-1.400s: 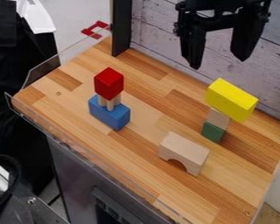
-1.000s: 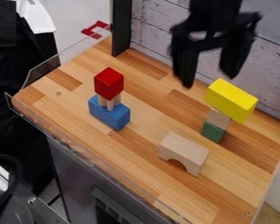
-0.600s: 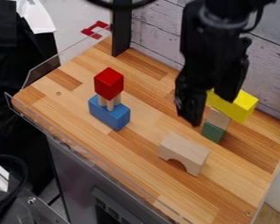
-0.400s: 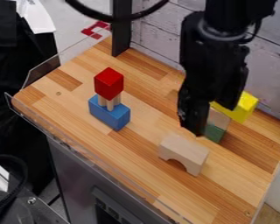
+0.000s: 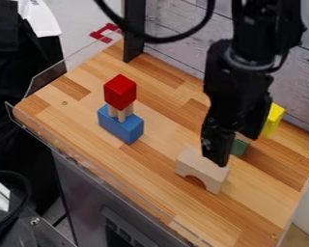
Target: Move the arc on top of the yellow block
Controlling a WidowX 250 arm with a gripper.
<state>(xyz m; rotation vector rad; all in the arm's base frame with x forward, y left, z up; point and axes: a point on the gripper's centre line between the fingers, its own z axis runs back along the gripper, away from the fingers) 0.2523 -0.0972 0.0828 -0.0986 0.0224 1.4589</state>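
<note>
The black gripper (image 5: 236, 150) hangs open just behind the wooden arc, with its nearer fingertip overlapping the arc's back right edge in view; whether they touch I cannot tell. The natural-wood arc (image 5: 194, 163) stands on the table, its cut-out facing down. To the right of the gripper, part of the yellow block (image 5: 273, 119) shows, its left portion hidden by the gripper. Below it a green block (image 5: 240, 146) is partly visible, and the plain wooden piece between them is mostly covered.
Left of centre, a red block (image 5: 120, 91) sits on light wooden pegs above a blue block (image 5: 121, 126). A white plank wall (image 5: 176, 24) and a black post (image 5: 133, 31) rise behind the wooden table (image 5: 150, 178). Clear edging runs along the table's left and front.
From above the back of the table, the gripper has turned and come down toward the arc, now covering much of the yellow block's stack. The blocks have not moved.
</note>
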